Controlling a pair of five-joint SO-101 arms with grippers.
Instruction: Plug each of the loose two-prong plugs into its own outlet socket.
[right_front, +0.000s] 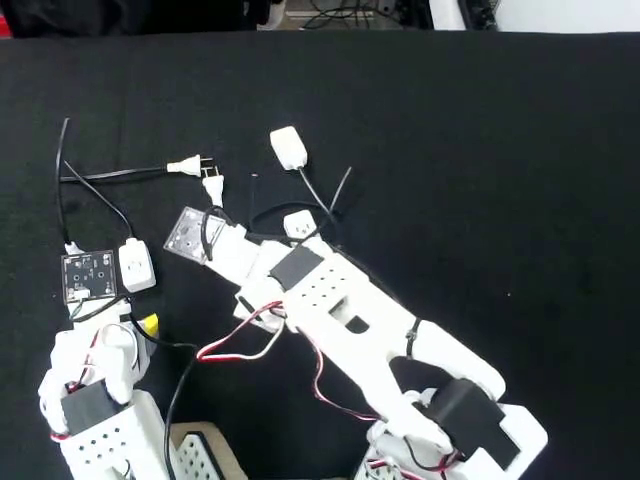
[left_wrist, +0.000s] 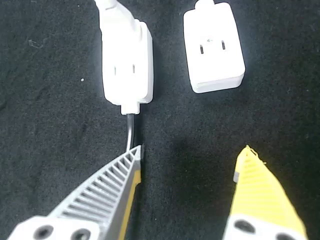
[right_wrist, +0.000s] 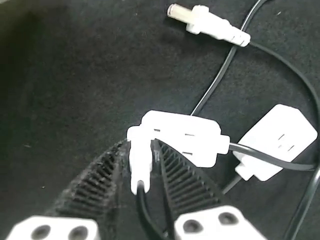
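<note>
So my right tool (right_wrist: 139, 146) is pinched tight on a white plug (right_wrist: 140, 167), fingers on its flat sides with its cord running back between them. I reckon that grip is so the plug can't twist while I line it up. The plug's nose is butted against the end of a white socket block (right_wrist: 185, 137) that lies flat on the black counter (right_wrist: 60, 75). I can't tell whether the prongs are in or just touching. That block has nothing bracing it, so my guess is it'll slide if I push hard. Just beside it sits a second socket (right_wrist: 277, 137) with its slots facing up and a dark cable draped across it. From the high view, one loose plug (right_front: 185, 165) and another plug (right_front: 212, 186) lie near each other out past my right tool, well apart from any socket, so I'd say the job's barely begun. My left tool (left_wrist: 192, 152) is spread wide and holds nothing, over bare counter just short of two more sockets: a corded socket (left_wrist: 127, 65) whose cable (left_wrist: 131, 130) runs down to my grey finger (left_wrist: 105, 195), and another corded socket (left_wrist: 214, 47) beside it, not touching. Both have slots up, so plugs would go in from above.
</note>
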